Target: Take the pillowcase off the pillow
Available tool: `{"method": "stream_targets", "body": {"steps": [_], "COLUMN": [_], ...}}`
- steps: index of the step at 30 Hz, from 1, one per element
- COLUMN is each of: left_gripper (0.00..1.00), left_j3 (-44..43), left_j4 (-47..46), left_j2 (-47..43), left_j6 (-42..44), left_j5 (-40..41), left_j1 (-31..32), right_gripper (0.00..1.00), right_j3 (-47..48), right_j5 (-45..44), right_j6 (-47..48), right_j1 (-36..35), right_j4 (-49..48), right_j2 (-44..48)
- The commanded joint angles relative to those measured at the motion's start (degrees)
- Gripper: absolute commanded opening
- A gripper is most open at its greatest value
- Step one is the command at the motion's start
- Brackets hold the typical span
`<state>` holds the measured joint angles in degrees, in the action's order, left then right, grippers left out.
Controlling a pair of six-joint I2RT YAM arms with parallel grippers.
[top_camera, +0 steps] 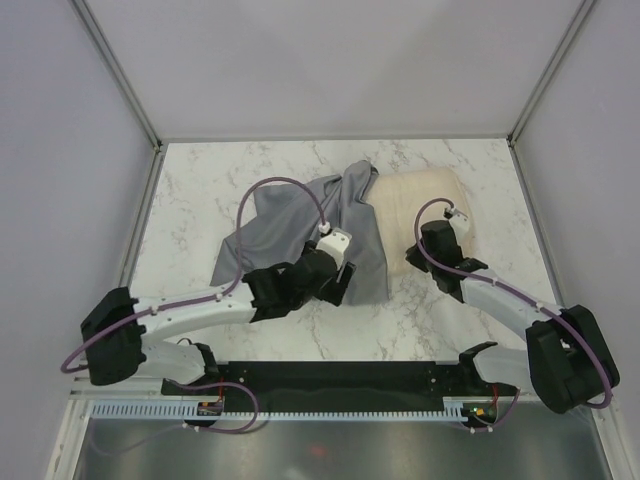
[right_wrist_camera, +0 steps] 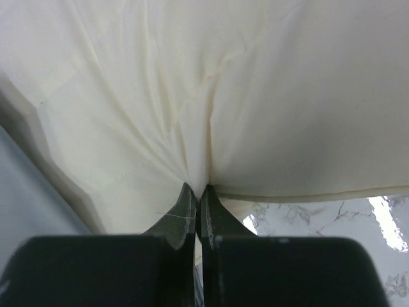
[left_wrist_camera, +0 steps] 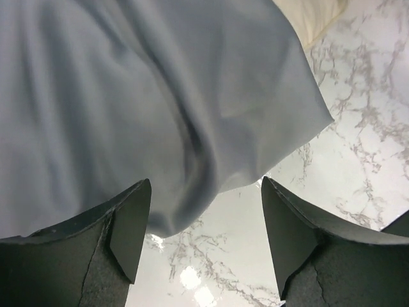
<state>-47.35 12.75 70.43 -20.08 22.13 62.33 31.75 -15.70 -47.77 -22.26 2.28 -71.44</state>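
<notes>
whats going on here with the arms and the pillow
Two robot arms are working a grey pillowcase off a cream pillow on the marble table. The right gripper is shut, pinching the pillow's near edge. The left gripper is open over the pillowcase's near edge, holding nothing. Most of the pillow is bare; the pillowcase overlaps only its left end.

1. In my top view, the pillowcase (top_camera: 295,225) lies on the bench (top_camera: 200,190) at mid-frame.
2. The pillow (top_camera: 425,200) lies just right of it, and the two touch along the pillow's left end.
3. My left end effector (left_wrist_camera: 204,192) hangs over the pillowcase's lower-right edge, with bench beneath.
4. My right end effector (right_wrist_camera: 197,192) meets the pillow's lower edge. The pillowcase is at the lower left of that wrist view.
</notes>
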Motion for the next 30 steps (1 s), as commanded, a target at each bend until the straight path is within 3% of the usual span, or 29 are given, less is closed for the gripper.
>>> {"method": "stream_targets", "body": {"steps": [1, 7, 10, 11, 14, 23, 30], "left_gripper": [0.77, 0.79, 0.51, 0.32, 0.02, 0.02, 0.02], "left_j3": [-3.97, -6.08, -7.31, -7.75, -7.76, 0.41, 7.62], "left_j4": [-2.73, -5.01, -5.02, -4.24, -2.65, 2.98, 5.26], "left_j2": [8.03, 17.35, 20.52, 21.14, 21.41, 7.63, -6.44], "left_j6": [-0.66, -2.16, -2.6, -3.12, -4.53, -7.78, -7.08], "left_j5": [4.23, 6.79, 8.19, 9.41, 12.4, 17.51, 17.24], "left_j1": [2.27, 2.45, 2.45, 2.36, 2.01, -3.69, -10.47], "right_gripper": [0.0, 0.0, 0.0, 0.0, 0.0, 0.0, 0.0], "right_j3": [-2.04, -2.3, -1.69, -1.34, -0.46, 5.77, 9.03], "right_j5": [1.99, 3.14, 1.91, 1.73, 1.91, -3.18, -7.23], "right_j6": [1.01, 3.2, 3.73, 4.34, 6.19, 11.47, 14.02], "right_j1": [0.02, 0.02, 0.03, 0.02, 0.11, 0.11, 0.11], "right_j4": [2.9, 5.45, 7.91, 9.3, 11.15, 19.76, 23.91], "right_j2": [1.56, 8.24, 11.75, 13.41, 17.1, 26.52, 28.02]}}
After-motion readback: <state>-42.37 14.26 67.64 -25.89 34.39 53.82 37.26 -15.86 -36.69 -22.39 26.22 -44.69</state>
